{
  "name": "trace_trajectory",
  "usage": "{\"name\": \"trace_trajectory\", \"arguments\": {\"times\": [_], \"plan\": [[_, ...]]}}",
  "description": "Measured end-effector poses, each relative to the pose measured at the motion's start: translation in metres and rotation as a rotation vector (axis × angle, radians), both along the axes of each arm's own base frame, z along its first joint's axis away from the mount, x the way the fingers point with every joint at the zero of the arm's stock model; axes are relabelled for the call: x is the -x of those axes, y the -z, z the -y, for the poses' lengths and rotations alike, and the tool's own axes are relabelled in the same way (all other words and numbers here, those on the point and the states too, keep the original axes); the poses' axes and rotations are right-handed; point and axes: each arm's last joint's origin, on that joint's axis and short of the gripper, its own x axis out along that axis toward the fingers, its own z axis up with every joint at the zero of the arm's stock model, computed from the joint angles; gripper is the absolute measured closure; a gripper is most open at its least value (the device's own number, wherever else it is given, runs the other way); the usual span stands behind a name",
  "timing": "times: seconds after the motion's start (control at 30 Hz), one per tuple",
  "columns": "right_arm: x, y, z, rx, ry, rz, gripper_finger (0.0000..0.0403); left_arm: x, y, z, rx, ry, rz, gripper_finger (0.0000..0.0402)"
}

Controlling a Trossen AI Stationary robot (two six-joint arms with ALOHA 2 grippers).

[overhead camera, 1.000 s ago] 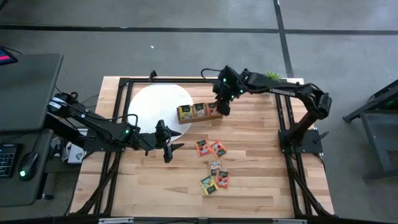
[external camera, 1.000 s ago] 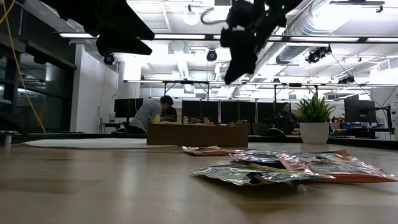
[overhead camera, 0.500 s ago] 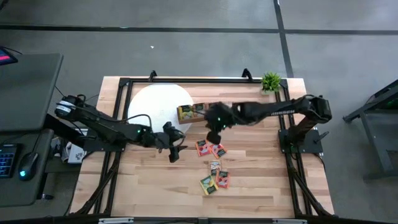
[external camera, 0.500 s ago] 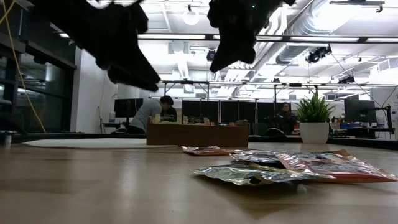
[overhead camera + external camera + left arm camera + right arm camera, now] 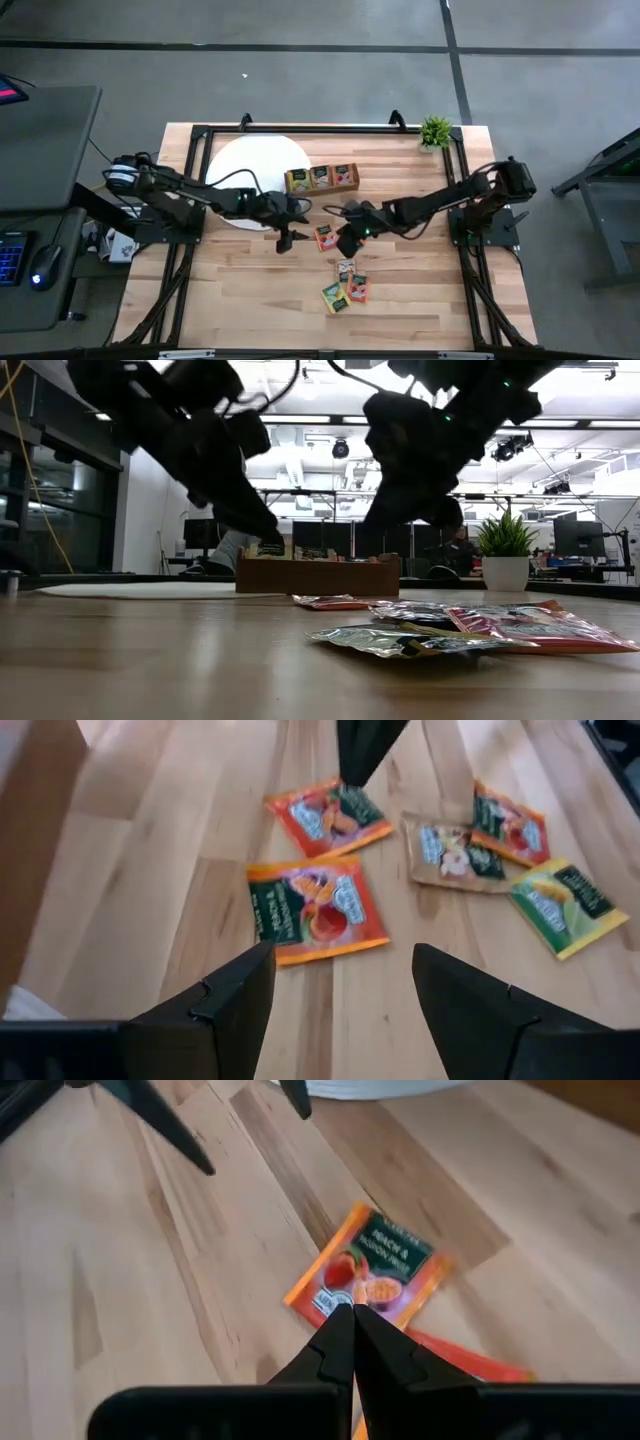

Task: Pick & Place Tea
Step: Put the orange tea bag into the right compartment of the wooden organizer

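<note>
From the low camera, the nearest things are loose tea packets [image 5: 470, 628] lying flat on the table [image 5: 420, 300]; the high view shows five of them, at about 5 o'clock from the table's middle. Just beyond, the right gripper [image 5: 347, 238] hangs low over an orange packet [image 5: 365, 1270], fingers pressed together and holding nothing. The left gripper [image 5: 284, 237], at its 9 o'clock, is spread wide and empty. Farthest, at 12 o'clock, the wooden tray [image 5: 322, 180] already holds packets. I judge the sorting well underway, five packets left
</note>
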Motion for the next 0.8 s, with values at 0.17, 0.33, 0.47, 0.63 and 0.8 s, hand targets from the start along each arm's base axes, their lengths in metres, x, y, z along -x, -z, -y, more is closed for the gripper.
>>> {"name": "trace_trajectory", "arguments": {"times": [0.17, 0.33, 0.47, 0.63, 0.8], "plan": [[0.005, 0.006, -0.009, -0.024, -0.01, 0.008, 0.0402, -0.007, 0.012, -0.007, 0.042, 0.041, -0.008, 0.0168], [0.002, 0.009, -0.012, -0.011, -0.03, 0.014, 0.0403, -0.013, 0.02, -0.006, 0.056, 0.051, 0.013, 0.0168], [-0.004, 0.024, -0.013, -0.02, -0.111, -0.008, 0.0403, -0.014, 0.025, -0.006, 0.082, 0.022, -0.01, 0.0168], [-0.006, 0.038, -0.014, 0.025, -0.141, -0.048, 0.0403, -0.014, 0.026, -0.008, 0.11, -0.073, -0.017, 0.0168], [-0.009, 0.044, -0.011, 0.056, -0.222, -0.048, 0.0403, -0.014, 0.026, -0.009, 0.157, -0.161, -0.027, 0.0168]]}}
